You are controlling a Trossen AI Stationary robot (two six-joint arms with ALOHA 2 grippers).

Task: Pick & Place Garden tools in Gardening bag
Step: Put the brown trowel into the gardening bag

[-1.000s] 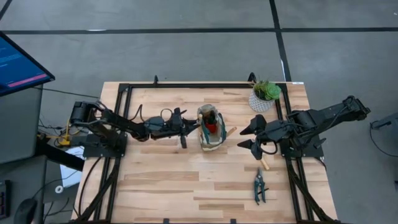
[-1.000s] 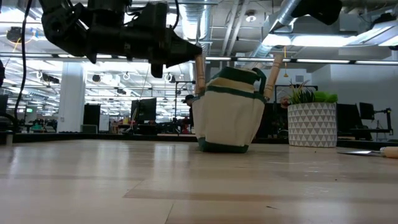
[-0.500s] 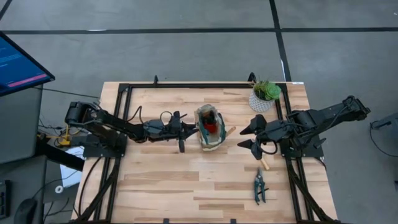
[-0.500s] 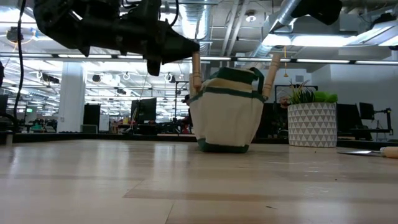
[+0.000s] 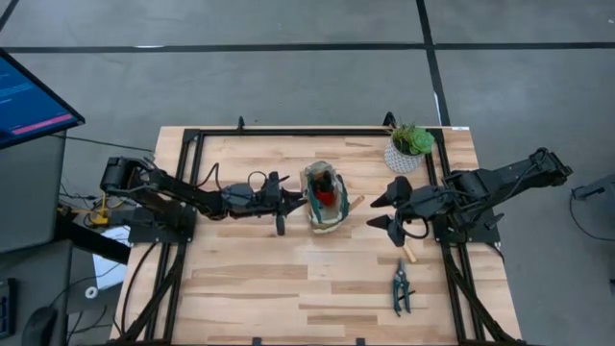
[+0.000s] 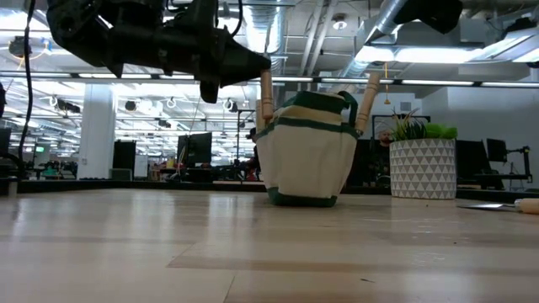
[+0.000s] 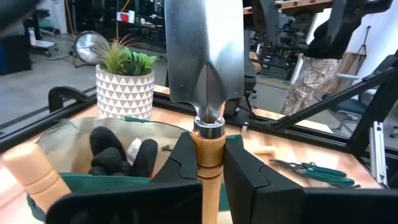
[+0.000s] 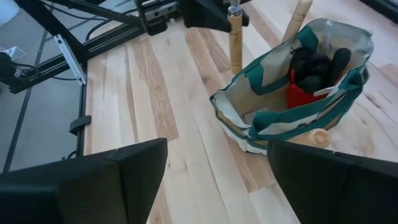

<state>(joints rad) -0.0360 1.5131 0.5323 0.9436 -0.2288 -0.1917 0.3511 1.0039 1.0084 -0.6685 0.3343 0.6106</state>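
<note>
Now | your left gripper (image 7: 210, 163) squeezes a trowel (image 7: 205, 56) at the bag's (image 5: 325, 197) 9 o'clock | glove (image 8: 305, 84) in | right gripper (image 5: 382, 213) wide, holding nothing | shears (image 5: 400, 286) wait at 5 o'clock

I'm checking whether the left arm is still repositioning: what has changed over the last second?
The left tool, shut on a trowel, drew back slightly toward its own side early in that second, the arm stretching flatter, and the bag shifted and tipped slightly with it; since then nothing moved. The right tool stayed open beside the bag, and the pruning shears and plant pot stayed put.
</note>
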